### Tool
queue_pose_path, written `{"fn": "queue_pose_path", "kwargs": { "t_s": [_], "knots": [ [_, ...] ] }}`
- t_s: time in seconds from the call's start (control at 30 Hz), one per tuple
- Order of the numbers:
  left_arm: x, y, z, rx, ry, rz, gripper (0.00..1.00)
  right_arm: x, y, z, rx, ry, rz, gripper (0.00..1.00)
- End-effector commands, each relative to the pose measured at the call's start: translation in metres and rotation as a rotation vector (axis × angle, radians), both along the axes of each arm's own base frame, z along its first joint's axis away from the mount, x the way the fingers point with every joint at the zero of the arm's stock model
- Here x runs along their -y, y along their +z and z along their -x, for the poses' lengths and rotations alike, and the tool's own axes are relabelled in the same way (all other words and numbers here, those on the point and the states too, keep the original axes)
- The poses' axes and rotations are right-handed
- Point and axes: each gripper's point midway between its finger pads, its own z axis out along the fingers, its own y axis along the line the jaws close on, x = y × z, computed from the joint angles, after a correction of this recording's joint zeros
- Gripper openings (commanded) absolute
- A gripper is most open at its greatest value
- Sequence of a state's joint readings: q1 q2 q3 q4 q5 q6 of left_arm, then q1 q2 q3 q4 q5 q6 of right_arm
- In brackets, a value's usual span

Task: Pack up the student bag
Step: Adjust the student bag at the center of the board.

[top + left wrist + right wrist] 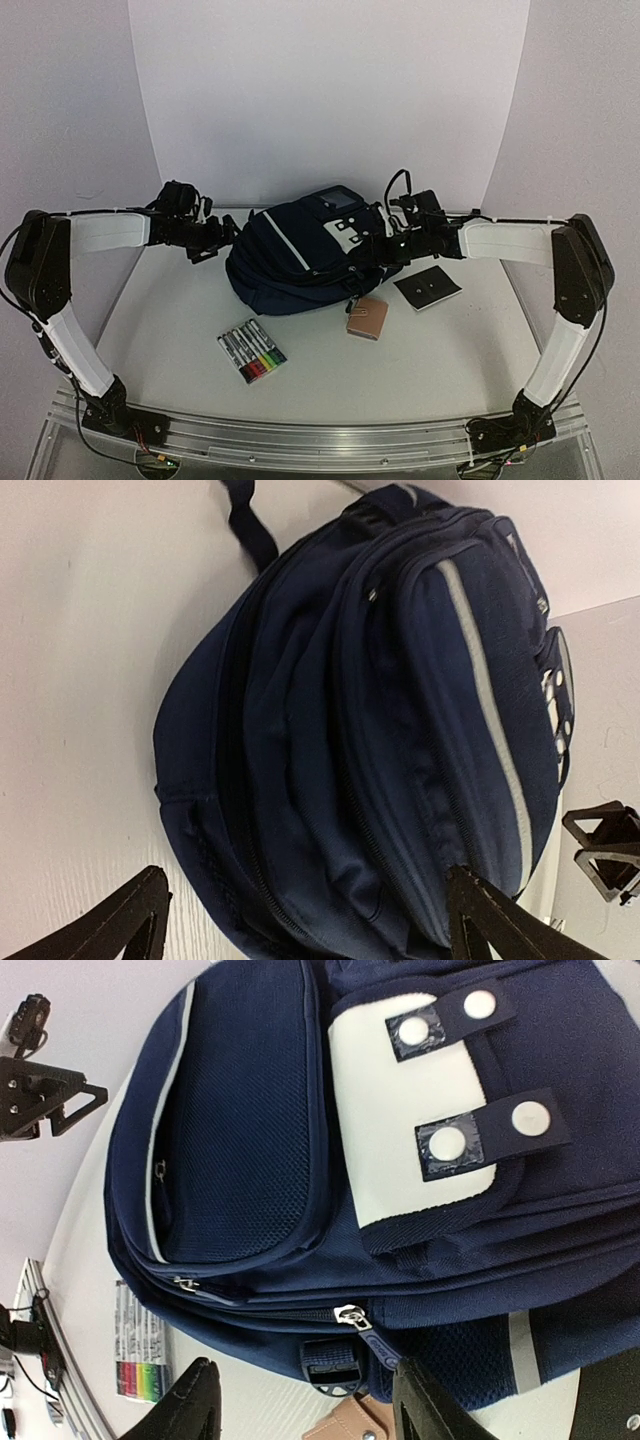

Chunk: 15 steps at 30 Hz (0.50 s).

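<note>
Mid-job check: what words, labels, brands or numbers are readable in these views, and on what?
Nothing can be read.
marker pack: print on the barrels, too small and blurred.
student bag: its white patch carries only snaps, no lettering.
black card: no legible marks.

The place reads as a robotics lab test cell: a white worktop (450,350) enclosed by a curved white backdrop (330,100). A left arm (75,350) and a right arm (560,350) are bolted to an aluminium rail (320,440), with exposed cables (20,300).
</note>
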State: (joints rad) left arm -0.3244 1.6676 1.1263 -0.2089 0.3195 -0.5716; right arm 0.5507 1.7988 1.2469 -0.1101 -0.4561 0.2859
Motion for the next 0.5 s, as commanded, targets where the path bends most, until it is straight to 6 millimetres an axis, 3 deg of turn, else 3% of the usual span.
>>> {"fn": "queue_pose_path", "kwargs": {
  "t_s": [0.0, 0.3, 0.47],
  "knots": [
    [0.003, -0.012, 0.015, -0.081, 0.011, 0.056, 0.92, -0.009, -0.014, -0.012, -0.003, 0.051, 0.034, 0.51],
    [0.011, -0.030, 0.025, -0.138, 0.002, 0.128, 0.80, -0.013, -0.042, -0.017, -0.046, 0.066, 0.061, 0.48],
    [0.012, -0.041, 0.027, -0.166, 0.001, 0.130, 0.65, -0.016, -0.047, -0.015, -0.068, 0.074, 0.052, 0.36]
  ]
}}
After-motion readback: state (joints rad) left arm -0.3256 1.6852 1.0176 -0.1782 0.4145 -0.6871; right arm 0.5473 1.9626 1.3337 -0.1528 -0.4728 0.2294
